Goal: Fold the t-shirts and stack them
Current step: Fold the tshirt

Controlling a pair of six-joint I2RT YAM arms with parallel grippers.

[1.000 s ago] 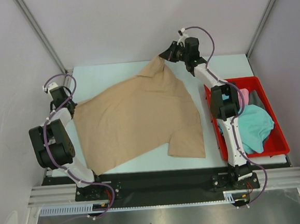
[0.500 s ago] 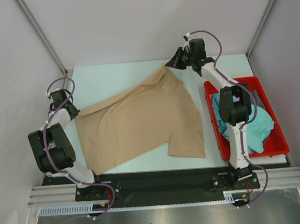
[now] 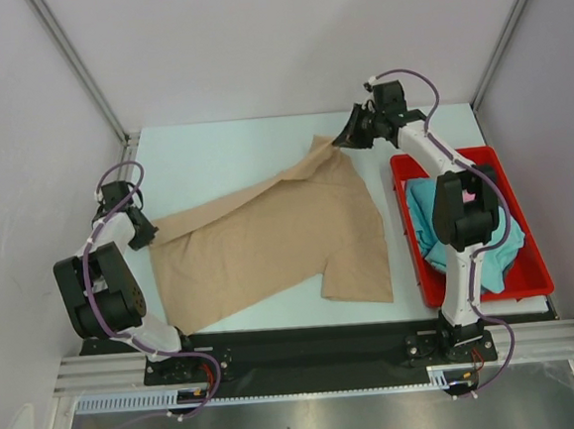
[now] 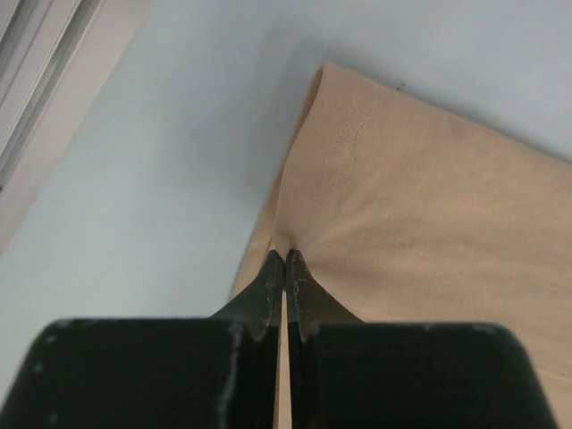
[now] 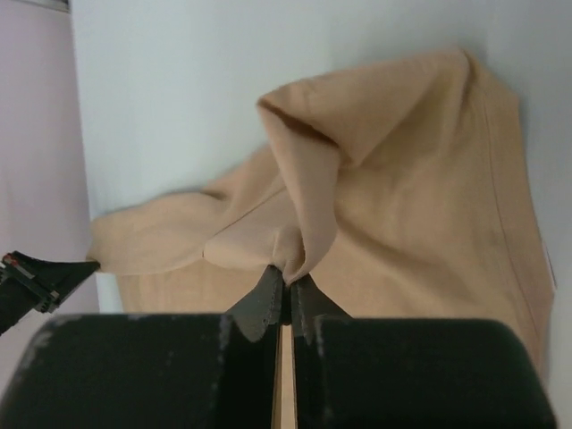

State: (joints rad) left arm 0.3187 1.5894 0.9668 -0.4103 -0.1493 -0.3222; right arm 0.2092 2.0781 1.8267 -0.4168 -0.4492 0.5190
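- The tan t-shirt (image 3: 269, 241) lies across the middle of the white table (image 3: 212, 151), drawn out on a diagonal from 9 o'clock to 1 o'clock.
- Cloth: plain and matte, mostly flat with shallow creases. One short sleeve projects toward 5 o'clock, close to the table's near edge.
- The 1 o'clock corner is lifted off the surface into a peaked fold. The 9 o'clock corner shows a stitched hem, low over the table.
- Left gripper (image 4: 284, 261): fingers pressed together, pinching the hem corner at 9 o'clock.
- Right gripper (image 5: 284, 277): fingers pressed together, pinching the raised fold at 1 o'clock.
- A teal t-shirt (image 3: 493, 243) lies crumpled in the red bin (image 3: 539, 276) at 3 o'clock, apart from the tan t-shirt.
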